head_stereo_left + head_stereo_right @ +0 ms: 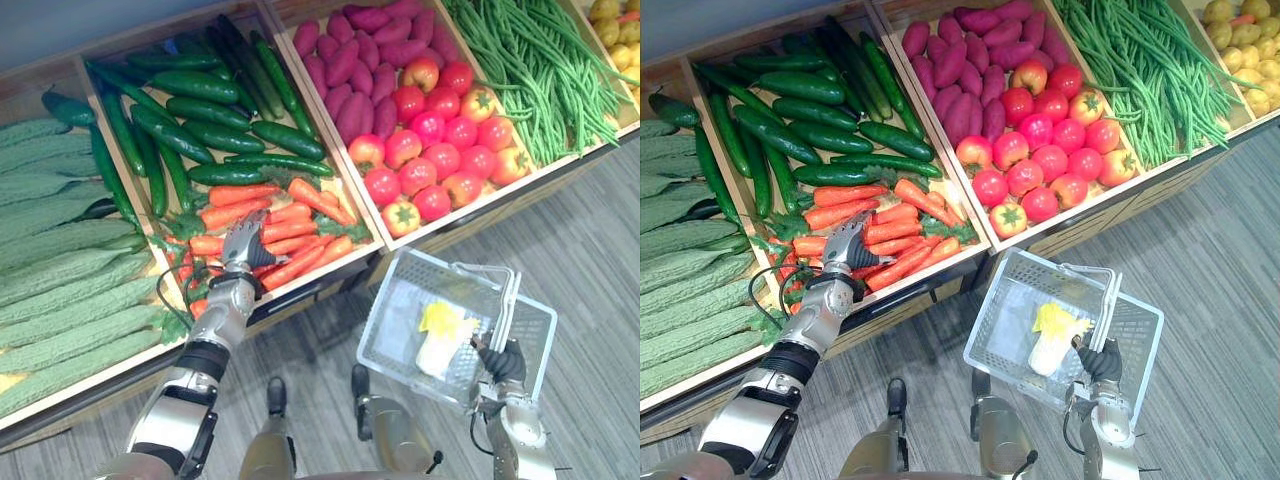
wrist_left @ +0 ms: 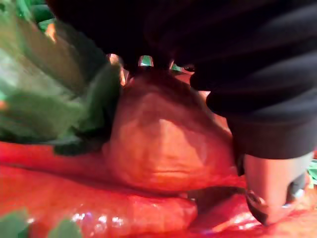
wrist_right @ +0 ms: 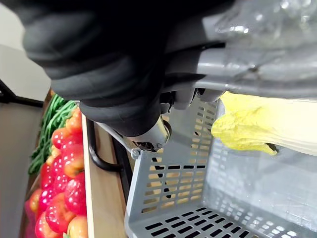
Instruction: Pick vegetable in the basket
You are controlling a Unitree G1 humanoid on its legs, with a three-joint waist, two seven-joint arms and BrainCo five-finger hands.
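Orange carrots (image 1: 300, 215) with green tops lie in the front part of a wooden crate. My left hand (image 1: 243, 250) rests on that pile with its fingers stretched down onto the carrots. In the left wrist view one carrot's thick end (image 2: 163, 144) sits right under the palm, with the thumb (image 2: 272, 193) beside it. A grey plastic basket (image 1: 400, 270) hangs over the floor at the lower right. My right hand (image 1: 503, 362) is shut on its handle (image 3: 257, 69). A yellow-white leafy cabbage (image 1: 440, 335) lies inside the basket.
The stand holds bitter gourds (image 1: 60, 280) at the left, cucumbers (image 1: 210, 130) behind the carrots, purple sweet potatoes (image 1: 350, 70), tomatoes (image 1: 440, 140), green beans (image 1: 540, 70) and potatoes (image 1: 620, 30) at the far right. Grey floor (image 1: 590, 260) lies in front of the stand.
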